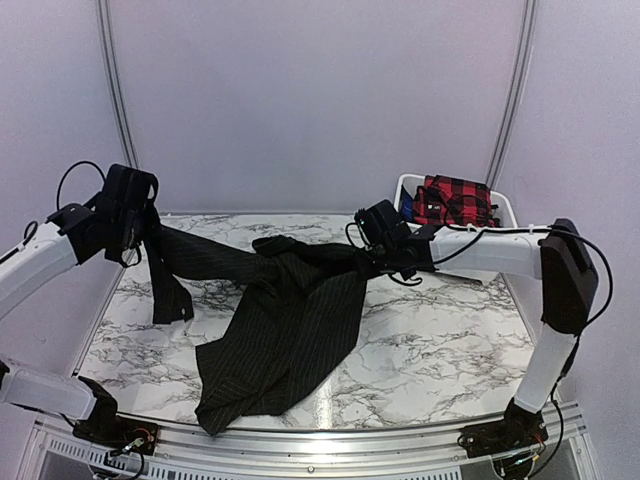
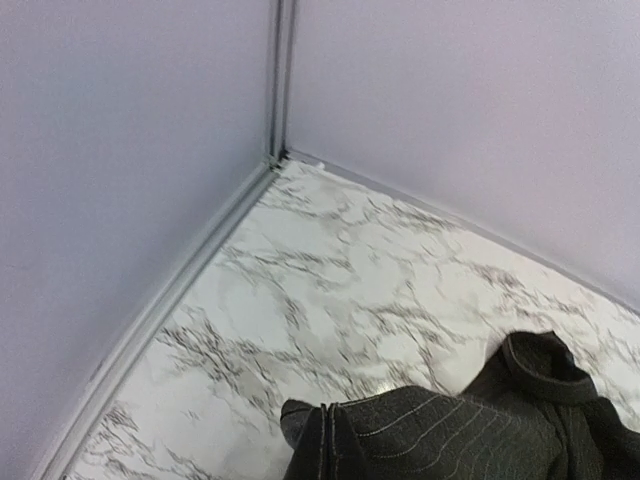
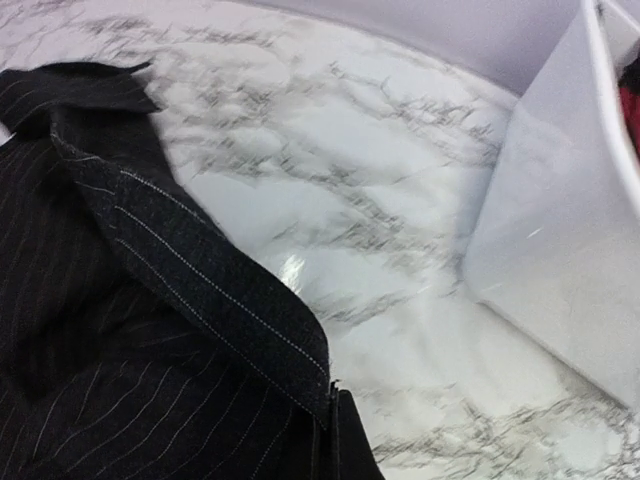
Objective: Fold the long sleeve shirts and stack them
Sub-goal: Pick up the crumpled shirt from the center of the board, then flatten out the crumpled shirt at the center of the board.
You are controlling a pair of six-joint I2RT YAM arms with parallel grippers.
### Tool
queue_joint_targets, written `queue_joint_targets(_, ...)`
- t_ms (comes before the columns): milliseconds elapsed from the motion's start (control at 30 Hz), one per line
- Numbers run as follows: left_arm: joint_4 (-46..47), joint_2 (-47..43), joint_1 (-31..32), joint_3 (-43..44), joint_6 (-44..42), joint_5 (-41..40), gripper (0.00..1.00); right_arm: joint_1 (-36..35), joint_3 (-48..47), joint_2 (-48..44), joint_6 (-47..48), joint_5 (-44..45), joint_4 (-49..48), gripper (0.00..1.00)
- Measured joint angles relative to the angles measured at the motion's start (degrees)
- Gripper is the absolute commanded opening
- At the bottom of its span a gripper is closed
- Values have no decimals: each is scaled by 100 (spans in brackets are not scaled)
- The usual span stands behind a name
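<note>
A black long sleeve shirt with fine pale pinstripes hangs stretched between both grippers, and its lower part drapes down to the table's front edge. My left gripper is raised at the far left and shut on one end of the shirt; a sleeve dangles below it. At the centre right, my right gripper is shut on the other end. In each wrist view the pinstripe cloth is at the fingertips. A red-and-black plaid shirt lies folded in the bin at the back right.
The marble table is walled at the back and sides. A white bin stands at the back right corner, with its wall close to the right gripper. The table's back left corner shows in the left wrist view.
</note>
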State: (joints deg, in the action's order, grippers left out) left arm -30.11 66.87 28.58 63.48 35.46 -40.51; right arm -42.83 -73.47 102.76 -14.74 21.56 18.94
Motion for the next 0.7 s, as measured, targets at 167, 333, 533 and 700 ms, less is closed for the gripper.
queue_joint_targets(167,295,793,-1355,629,-382,313,0,640,-977,466,417,378,271,0)
queue_joint_targets(333,439,1731,-2271,1233,-581,710,0,1003,-2277,1202,765,581,601,0)
queue_joint_targets(533,411,2166,-2653,1578,-726,964,0,1097,-3416,1683,1045,804,1056,0)
queue_joint_targets(700,400,1805,-2677,1650,-811,1250,0,1095,-3488,1405,1211,914,1202,0)
